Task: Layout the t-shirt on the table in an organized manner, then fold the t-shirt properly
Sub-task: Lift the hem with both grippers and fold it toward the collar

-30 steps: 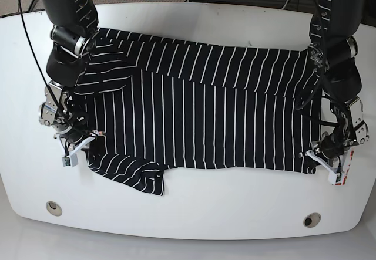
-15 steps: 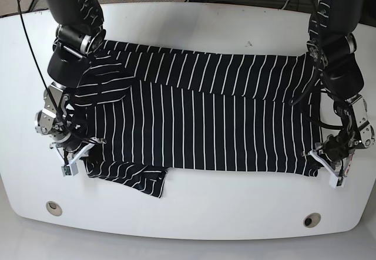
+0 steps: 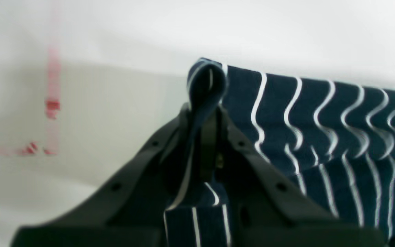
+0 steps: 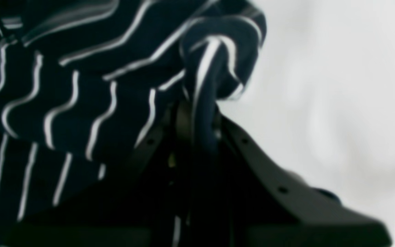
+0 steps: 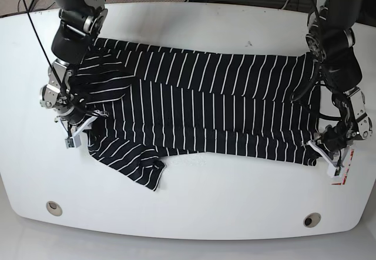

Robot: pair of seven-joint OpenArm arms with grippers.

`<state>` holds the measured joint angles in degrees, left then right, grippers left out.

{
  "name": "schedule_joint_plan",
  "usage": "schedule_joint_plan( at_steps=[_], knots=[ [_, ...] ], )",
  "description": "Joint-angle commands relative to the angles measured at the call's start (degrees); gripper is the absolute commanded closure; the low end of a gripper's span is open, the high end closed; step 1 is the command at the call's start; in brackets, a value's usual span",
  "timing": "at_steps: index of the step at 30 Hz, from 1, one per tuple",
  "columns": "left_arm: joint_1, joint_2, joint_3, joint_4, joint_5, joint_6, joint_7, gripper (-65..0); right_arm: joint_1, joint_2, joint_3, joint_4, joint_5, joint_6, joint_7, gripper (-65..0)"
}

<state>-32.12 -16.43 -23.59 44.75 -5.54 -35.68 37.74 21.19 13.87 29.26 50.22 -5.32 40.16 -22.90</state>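
Both grippers clamped on the t-shirt: left gripper pinches a folded hem corner, right gripper pinches a bunched edge. Shirt spans between them, spread across the table, sleeve flopped near the right gripper.

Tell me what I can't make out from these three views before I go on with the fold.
- Left wrist view: the left gripper fingertips, buried in a t-shirt fold; the red-and-white sticker is blurred.
- Right wrist view: the right gripper pinch point is dark and blurred; fabric covers it.
- Base view: the shirt's far corners, hidden behind both arms; the table edges are cut off.
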Motion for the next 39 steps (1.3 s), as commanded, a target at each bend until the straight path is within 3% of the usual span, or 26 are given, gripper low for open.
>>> schedule_joint_plan(
  at_steps=[1, 4, 9, 10, 14, 16, 27, 39],
  knots=[
    [-1.7, -0.8, -0.1, 1.1, -0.7, -0.2, -1.2, 0.0, 0.8, 0.7, 0.0, 0.9, -0.8, -0.2, -1.3, -6.8],
    [-1.0, -0.8, -0.1, 1.1, -0.7, -0.3, -1.3, -0.1, 0.7, 0.6, 0.0, 0.9, -1.1, -0.2, -1.3, -11.9],
    [-0.5, -0.8, -0.1, 1.0, -0.7, -0.5, -1.3, -0.1, 1.9, 0.8, 0.0, 2.0, -0.9, -0.2, -1.3, -33.5],
    [-0.5, -0.9, -0.1, 0.8, -0.7, -0.5, -1.3, -0.1, 2.5, 0.7, 0.0, 2.8, -1.0, -0.2, -1.3, -40.9],
    [-0.5, -0.9, -0.1, 0.8, -0.7, -0.5, -1.3, -0.1, 3.9, 0.8, 0.0, 4.4, -0.8, -0.2, -1.3, -56.6],
    [-0.5, -0.9, -0.1, 0.8, -0.7, -0.5, -1.3, -0.1, 5.2, 0.8, 0.1, 4.7, -0.8, -0.2, -1.4, -61.4],
    [1.1, -0.8, 0.0, 1.3, -0.7, -0.5, -1.3, -0.1, 14.4, 1.1, 0.1, -5.2, -1.3, -0.2, 0.7, -59.6],
    [1.5, -0.9, 0.0, 1.3, -0.7, -0.5, -1.3, -0.1, 18.4, 3.7, 0.0, -23.4, -1.4, -0.2, 15.6, -56.4]
  ],
)
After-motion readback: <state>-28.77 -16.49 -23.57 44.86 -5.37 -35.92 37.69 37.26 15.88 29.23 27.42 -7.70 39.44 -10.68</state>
